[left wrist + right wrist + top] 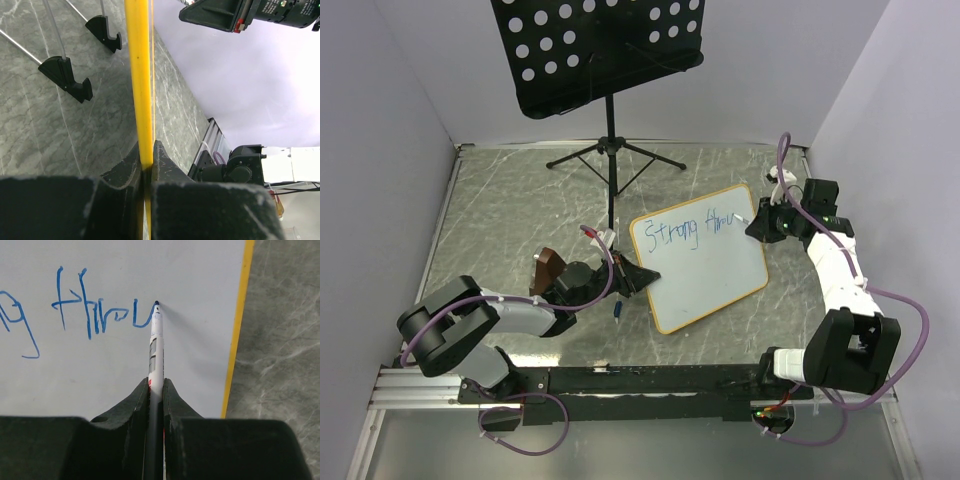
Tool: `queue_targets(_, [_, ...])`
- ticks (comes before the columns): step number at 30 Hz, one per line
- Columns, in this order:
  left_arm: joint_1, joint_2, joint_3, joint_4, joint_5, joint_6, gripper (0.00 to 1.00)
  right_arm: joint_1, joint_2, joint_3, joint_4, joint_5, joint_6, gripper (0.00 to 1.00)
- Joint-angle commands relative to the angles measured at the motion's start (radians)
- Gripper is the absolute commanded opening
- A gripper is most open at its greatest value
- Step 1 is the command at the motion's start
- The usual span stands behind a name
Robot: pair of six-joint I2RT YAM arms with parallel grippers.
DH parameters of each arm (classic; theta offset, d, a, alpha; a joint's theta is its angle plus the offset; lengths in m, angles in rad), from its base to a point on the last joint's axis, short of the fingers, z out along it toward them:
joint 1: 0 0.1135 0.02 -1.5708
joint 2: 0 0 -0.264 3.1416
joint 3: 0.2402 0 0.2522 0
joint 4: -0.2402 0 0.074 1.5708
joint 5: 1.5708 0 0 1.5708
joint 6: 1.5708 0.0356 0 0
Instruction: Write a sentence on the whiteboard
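Note:
The whiteboard (705,262) is held tilted above the table, white with a tan-orange frame (239,320). Blue marker writing on its top line reads "Strong throu" (682,229); its end shows in the right wrist view (95,315). My right gripper (757,224) is shut on a white marker (156,347) whose blue tip touches the board at the end of the last letter. My left gripper (642,279) is shut on the board's left frame edge, which shows as a yellow strip (140,80) between the jaws.
A black perforated music stand (595,45) on a tripod (612,150) stands at the back. A small blue item (619,311) lies beside the left gripper. Walls close in left, right and back.

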Motion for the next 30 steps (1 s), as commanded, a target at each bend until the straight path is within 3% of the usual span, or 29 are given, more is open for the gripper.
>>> queue_targets(1, [-0.004, 0.000, 0.041, 0.095, 0.048, 0.056, 0.01, -0.007, 0.019, 0.041, 0.044, -0.009, 0.012, 0.00])
queue_targets(18, [0.001, -0.003, 0.033, 0.095, 0.037, 0.053, 0.01, -0.026, -0.088, -0.100, -0.022, -0.004, -0.074, 0.00])
queue_targets(30, [-0.001, -0.003, 0.035, 0.097, 0.043, 0.052, 0.01, -0.064, -0.070, -0.006, 0.028, -0.034, -0.010, 0.00])
